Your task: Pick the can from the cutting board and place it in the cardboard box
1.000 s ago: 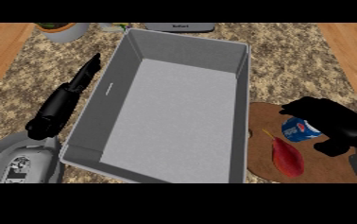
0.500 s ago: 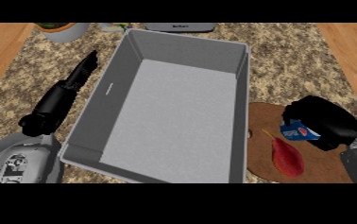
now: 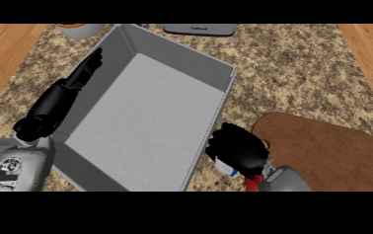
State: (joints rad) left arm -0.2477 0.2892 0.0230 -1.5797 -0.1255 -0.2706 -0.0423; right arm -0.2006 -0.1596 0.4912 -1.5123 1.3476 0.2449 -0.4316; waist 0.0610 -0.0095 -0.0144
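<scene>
Grey open-topped rectangular box (image 3: 171, 51) sits beside the brown wooden cutting board (image 3: 320, 151), so the carry is short. Right hand (image 3: 237, 148) hangs just outside the box's right wall, off the board, fingers curled round the mostly hidden blue-and-white can (image 3: 225, 167). Left hand (image 3: 82, 75) lies straight-fingered along the left wall, holding nothing.

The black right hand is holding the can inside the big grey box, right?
No. The head view shows the black right hand holding the blue-and-white can outside the big grey box, just beside its right wall.
</scene>
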